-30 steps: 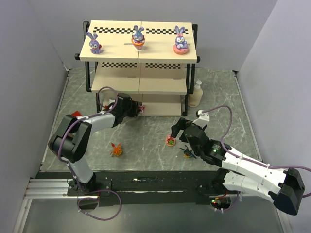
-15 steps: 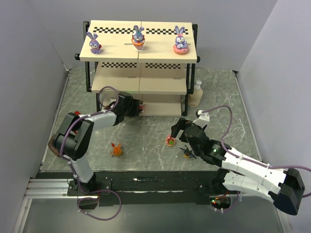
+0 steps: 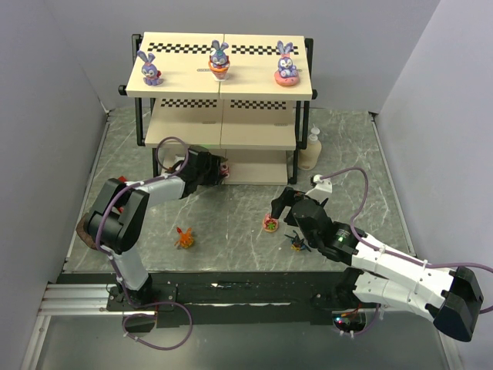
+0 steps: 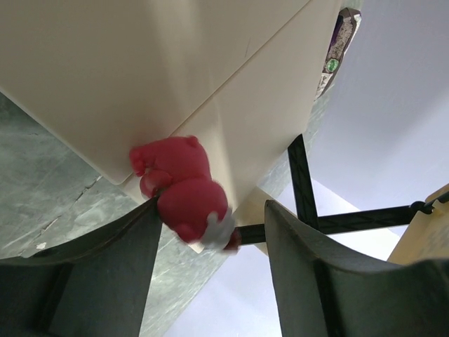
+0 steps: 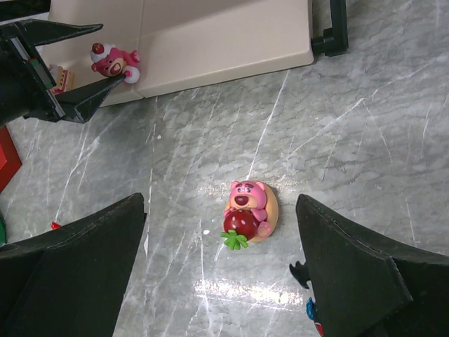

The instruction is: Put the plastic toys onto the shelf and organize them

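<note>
Since a second ago the left arm has reached further in under the shelf (image 3: 254, 91), and the left hand (image 4: 213, 208) has spread its jaws wider. The right arm has not moved.

Left hand: jaws apart, at the front edge of the bottom board. The red bear (image 4: 179, 184) sits between them on that board's edge. One finger (image 4: 105, 267) touches its side; the other stands clear of it. As far as the wrist view shows, the bear is not gripped.

Right hand (image 5: 221, 199): jaws wide apart, holding nothing. It hangs above the strawberry bear (image 5: 247, 219), which lies on the desk (image 5: 365, 140) in front of the shelf, untouched.

Top board: three purple bunnies upright in a row, the left bunny (image 3: 149, 69), the middle bunny (image 3: 219, 62) and the right bunny (image 3: 286, 68).

On the desk: the orange spiky creature (image 3: 184, 237) lies near the left arm. The dark blue winged toy (image 3: 296, 243) lies just beside the right arm, near the strawberry bear.

The cream pump bottle (image 3: 311, 149) stands on the desk at the shelf's right foot.
</note>
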